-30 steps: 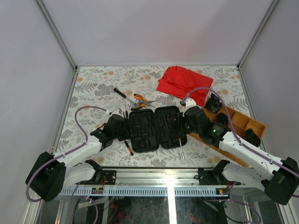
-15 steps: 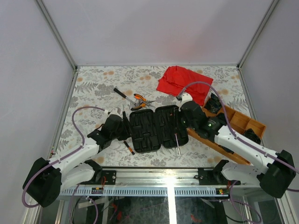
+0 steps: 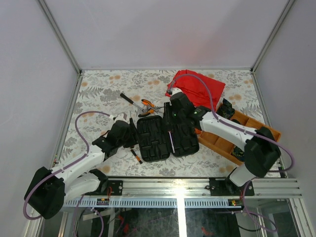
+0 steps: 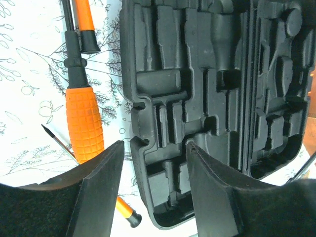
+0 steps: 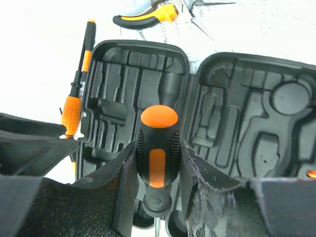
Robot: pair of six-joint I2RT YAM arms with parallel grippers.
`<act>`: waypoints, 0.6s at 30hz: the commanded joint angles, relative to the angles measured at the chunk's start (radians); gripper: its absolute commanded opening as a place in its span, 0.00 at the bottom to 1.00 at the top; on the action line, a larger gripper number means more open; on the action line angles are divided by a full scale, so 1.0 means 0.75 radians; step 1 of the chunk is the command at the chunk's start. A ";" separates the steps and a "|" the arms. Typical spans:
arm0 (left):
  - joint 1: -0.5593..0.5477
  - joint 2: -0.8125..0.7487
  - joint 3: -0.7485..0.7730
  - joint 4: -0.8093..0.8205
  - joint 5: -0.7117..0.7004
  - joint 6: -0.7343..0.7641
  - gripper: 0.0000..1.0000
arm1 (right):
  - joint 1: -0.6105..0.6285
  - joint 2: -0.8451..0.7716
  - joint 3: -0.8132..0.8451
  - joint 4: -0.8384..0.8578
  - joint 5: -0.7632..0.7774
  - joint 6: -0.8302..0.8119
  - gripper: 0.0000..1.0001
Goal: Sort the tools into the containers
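Screwdriver (image 5: 159,121) with a black-and-orange handle sits clamped in the right gripper (image 5: 158,153) above the open tool case (image 5: 237,113) — left gripper (image 4: 154,153) spread, straddling its rim, grasping nothing.

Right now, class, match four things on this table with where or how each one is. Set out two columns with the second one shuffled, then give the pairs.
Things
1. tool case
2. red cloth
3. pliers
4. black-and-orange screwdriver

Places or states
A. clamped in the right gripper
B. lying open, both halves flat
C. crumpled at the far side, right of centre
D. just beyond the case's far edge

Pairs: 1-B, 2-C, 3-D, 4-A
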 commanded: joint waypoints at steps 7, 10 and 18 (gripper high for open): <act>0.011 0.063 -0.014 0.070 -0.033 0.057 0.51 | -0.006 0.336 0.286 0.004 -0.115 0.051 0.02; 0.011 0.071 -0.013 0.070 -0.036 0.063 0.51 | -0.006 0.399 0.302 0.038 -0.140 0.057 0.03; 0.010 0.036 -0.026 0.065 -0.038 0.035 0.50 | -0.006 0.519 0.331 0.053 -0.104 0.066 0.09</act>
